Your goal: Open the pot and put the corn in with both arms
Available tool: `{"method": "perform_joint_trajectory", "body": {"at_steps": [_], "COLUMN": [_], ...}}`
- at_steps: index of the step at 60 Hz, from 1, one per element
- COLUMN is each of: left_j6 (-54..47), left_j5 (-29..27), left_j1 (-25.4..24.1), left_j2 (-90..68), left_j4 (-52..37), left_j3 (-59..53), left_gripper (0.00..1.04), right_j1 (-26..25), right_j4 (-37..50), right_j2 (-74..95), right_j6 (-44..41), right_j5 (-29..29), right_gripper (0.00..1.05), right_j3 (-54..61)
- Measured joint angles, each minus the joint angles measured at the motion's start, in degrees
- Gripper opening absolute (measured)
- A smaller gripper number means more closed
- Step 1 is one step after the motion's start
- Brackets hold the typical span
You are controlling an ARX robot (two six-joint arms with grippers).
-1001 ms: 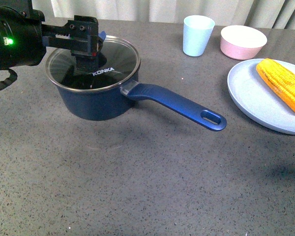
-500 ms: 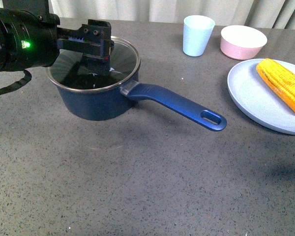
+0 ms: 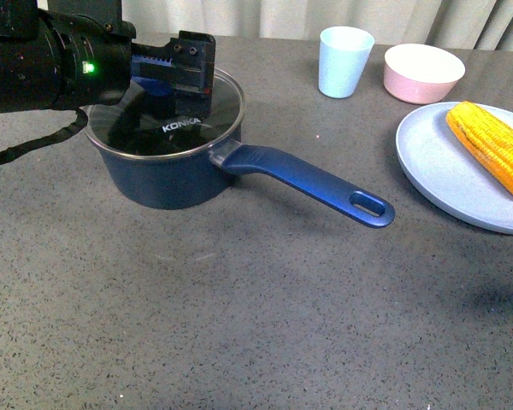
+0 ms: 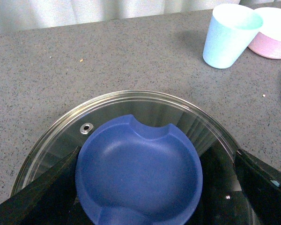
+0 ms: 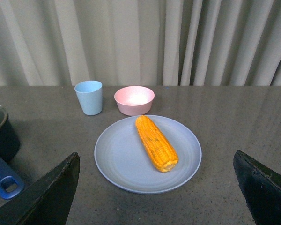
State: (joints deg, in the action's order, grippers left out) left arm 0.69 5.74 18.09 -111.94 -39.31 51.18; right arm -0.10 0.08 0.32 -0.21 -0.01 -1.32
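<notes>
Here our left gripper (image 4: pixel 157 154) straddles the blue knob (image 4: pixel 138 173) of the glass lid (image 3: pixel 212 101) on the navy pot (image 3: pixel 167 181), jaws spread. Our right gripper (image 5: pixel 156 155), likewise spread, faces the yellow-orange corn (image 5: pixel 154 140) on its pale plate (image 5: pixel 117 159).

The lid (image 4: pixel 199 126) is glossy clear glass with a shiny metal rim (image 4: pixel 145 93) and smooth matt knob (image 4: pixel 138 176), the desk (image 3: pixel 239 325) speckled matt grey, the corn (image 3: pixel 492 147) bumpy.

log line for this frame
stage: lid pre-grasp | left gripper: open, jaws straddling lid knob | lid: on pot | right gripper: open, facing corn | corn: on plate
</notes>
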Motion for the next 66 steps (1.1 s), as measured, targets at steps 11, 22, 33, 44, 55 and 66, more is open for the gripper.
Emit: {"method": "perform_joint_trajectory", "body": {"at_steps": [11, 22, 33, 44, 55, 66], "left_j6": [0.17, 0.24, 0.26, 0.15, 0.15, 0.17], "left_j5": [-0.42, -1.09, -2.14, -2.93, -3.08, -3.17], "left_j1": [0.35, 0.63, 0.72, 0.52, 0.52, 0.52], "left_j2": [-1.57, -2.86, -2.99, -3.23, -3.02, -1.62], "left_j4": [0.74, 1.66, 1.84, 1.84, 2.32, 3.96], "left_j3": [2.16, 3.65, 3.87, 4.04, 4.04, 4.04], "left_gripper": [0.96, 0.96, 0.81, 0.61, 0.61, 0.61], "right_j1": [0.00, 0.00, 0.00, 0.00, 0.00, 0.00], "right_j4": [0.00, 0.00, 0.00, 0.00, 0.00, 0.00], "right_j2": [0.00, 0.00, 0.00, 0.00, 0.00, 0.00], "right_j6": [0.00, 0.00, 0.00, 0.00, 0.00, 0.00], "right_j5": [0.00, 0.00, 0.00, 0.00, 0.00, 0.00], "right_gripper": [0.96, 0.96, 0.96, 0.96, 0.96, 0.96], "right_j3": [0.00, 0.00, 0.00, 0.00, 0.00, 0.00]}}
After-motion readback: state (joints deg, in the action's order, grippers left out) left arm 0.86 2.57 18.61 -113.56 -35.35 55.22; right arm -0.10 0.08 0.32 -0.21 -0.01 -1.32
